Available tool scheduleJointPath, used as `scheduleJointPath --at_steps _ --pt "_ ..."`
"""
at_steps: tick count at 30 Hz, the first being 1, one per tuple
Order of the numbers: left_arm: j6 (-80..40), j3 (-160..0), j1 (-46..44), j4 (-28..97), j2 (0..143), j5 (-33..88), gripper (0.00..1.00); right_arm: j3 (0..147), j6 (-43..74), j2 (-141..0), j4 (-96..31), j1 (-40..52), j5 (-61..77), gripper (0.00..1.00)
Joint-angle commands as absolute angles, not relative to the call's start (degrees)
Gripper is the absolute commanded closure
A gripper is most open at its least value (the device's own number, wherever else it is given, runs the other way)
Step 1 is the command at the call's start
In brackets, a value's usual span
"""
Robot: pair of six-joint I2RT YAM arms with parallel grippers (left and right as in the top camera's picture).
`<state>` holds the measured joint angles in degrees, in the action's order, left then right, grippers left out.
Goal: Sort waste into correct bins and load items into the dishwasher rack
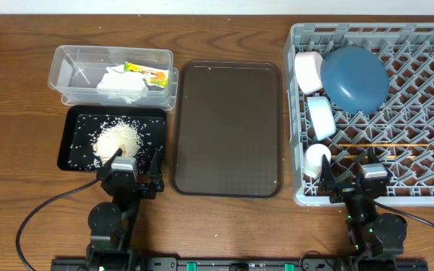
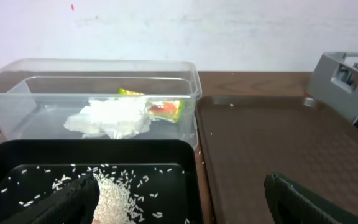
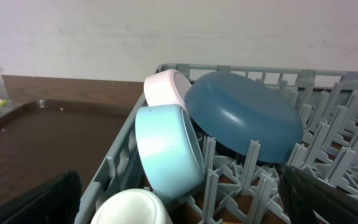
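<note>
A dark wooden tabletop [image 1: 21, 90] runs back to a pale, bare wall. At its left, a clear rectangular plastic tub [image 1: 66, 60] holds crumpled white tissue paper [image 1: 119, 83] and a small yellow-green snack wrapper [image 1: 148, 73]. Just in front of it, a flat black tray [image 1: 70, 143] carries a heap of loose white rice scraps [image 1: 117, 139]. A larger dark brown serving tray [image 1: 228, 128] lies in the middle.

At the right, the grey plastic dishwasher rack [image 1: 368, 28] holds a round blue bowl [image 1: 355, 79] leaning among the pegs. Beside it are a pale pinkish bowl [image 1: 307, 71] and a light blue bowl [image 1: 321, 117], both on edge, and a small white cup [image 1: 316, 159]. Thin wooden chopsticks [image 1: 383, 143] lie flat across the lattice.

The left tool [image 1: 136, 167] hovers at the near edge of the black tray, its jaws spread wide with nothing between them. The right tool [image 1: 350, 179] sits at the rack's near wall beside the cup, likewise wide open and empty.

Sorting and loading look finished. The tissue is probably light and soft and would yield to a pinch at any fold. The wrapper seems thin and slick, so it is best caught by an edge. The rice cannot be pinched and would have to travel with its tray. The bowls look stiff, smooth and breakable, so the rim is the place to grip. The chopsticks are light and likely to roll, and are best taken near the middle.
</note>
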<state>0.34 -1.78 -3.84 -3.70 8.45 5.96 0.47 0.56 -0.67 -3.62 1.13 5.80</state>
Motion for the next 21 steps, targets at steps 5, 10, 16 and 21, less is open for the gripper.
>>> scheduleJointPath --at_steps 5,10,16,21 --pt "1.6 -0.2 -3.5 0.0 4.3 5.3 0.12 0.3 -0.3 -0.3 -3.7 1.7 5.8 0.01" --pt "1.5 -0.2 -3.5 3.7 0.1 5.1 0.12 0.3 -0.3 -0.3 -3.7 1.7 5.8 0.01" --pt "1.5 -0.2 -3.5 3.6 0.1 5.1 0.12 0.3 -0.3 -0.3 -3.7 1.7 5.8 0.01" --pt "1.5 -0.2 -3.5 3.6 0.2 5.1 0.12 0.3 -0.3 -0.3 -3.7 1.7 5.8 0.01"
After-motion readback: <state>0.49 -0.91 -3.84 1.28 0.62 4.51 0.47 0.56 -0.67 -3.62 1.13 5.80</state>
